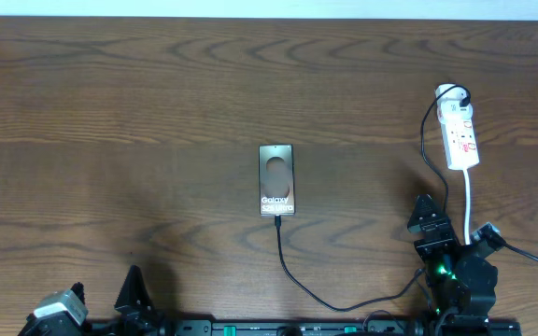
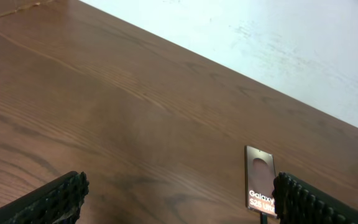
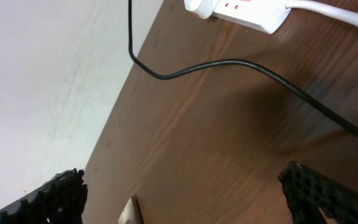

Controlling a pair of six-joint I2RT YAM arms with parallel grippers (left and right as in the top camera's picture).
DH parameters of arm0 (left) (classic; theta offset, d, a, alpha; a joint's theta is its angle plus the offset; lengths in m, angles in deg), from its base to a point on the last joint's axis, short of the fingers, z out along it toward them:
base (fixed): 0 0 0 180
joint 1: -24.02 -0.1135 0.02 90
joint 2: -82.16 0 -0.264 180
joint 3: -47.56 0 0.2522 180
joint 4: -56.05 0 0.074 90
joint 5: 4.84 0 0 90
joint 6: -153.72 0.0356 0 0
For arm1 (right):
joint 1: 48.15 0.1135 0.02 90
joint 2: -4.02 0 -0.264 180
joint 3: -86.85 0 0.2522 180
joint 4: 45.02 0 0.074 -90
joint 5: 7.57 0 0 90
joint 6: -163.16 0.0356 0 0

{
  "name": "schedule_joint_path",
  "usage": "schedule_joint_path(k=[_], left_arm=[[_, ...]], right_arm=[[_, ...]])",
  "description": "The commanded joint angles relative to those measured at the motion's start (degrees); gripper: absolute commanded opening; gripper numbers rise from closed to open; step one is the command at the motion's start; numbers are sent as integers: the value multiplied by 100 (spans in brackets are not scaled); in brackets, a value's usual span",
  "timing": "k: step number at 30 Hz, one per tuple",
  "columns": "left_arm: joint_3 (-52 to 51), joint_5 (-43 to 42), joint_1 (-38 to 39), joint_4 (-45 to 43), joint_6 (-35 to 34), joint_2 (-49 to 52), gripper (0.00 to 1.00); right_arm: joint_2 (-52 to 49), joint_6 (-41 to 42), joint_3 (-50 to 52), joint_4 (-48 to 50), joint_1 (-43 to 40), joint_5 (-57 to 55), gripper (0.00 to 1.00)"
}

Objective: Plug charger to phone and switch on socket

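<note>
The phone [image 1: 276, 180] lies flat mid-table, lettering toward me; the left wrist view shows it too [image 2: 259, 181], partly behind one finger. The charger [image 1: 292, 275] is a thin black cable whose tip meets the phone's near edge. It loops right and runs up to a white plug [image 1: 451, 93] in the socket [image 1: 461, 135]. In the right wrist view the cable [image 3: 229, 62] passes below the socket [image 3: 247, 12]. My left gripper [image 1: 104, 297] [image 2: 179, 205] is open at the front left, holding nothing. My right gripper [image 1: 458, 227] [image 3: 185, 199] is open just in front of the socket.
The socket's thick white cord [image 1: 469, 201] runs back toward my right arm and shows in the right wrist view [image 3: 334, 9]. The table's far edge meets a pale wall [image 2: 278, 37]. A small pale flat piece [image 3: 129, 213] sits low in the right wrist view.
</note>
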Motion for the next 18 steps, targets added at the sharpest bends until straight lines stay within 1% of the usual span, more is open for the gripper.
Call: schedule_joint_path(k=[1, 16, 17, 18], left_arm=[[46, 52, -15, -15, 28, 11, 97], [46, 52, -15, -15, 28, 11, 97], [46, 52, -15, -15, 28, 11, 97], [46, 52, -15, -15, 28, 11, 97]], right_arm=[[59, 81, -9, -87, 35, -28, 99], [66, 83, -9, -85, 9, -28, 99], [66, 83, -9, -59, -2, -125, 99], [66, 177, 13, 114, -9, -520, 99]])
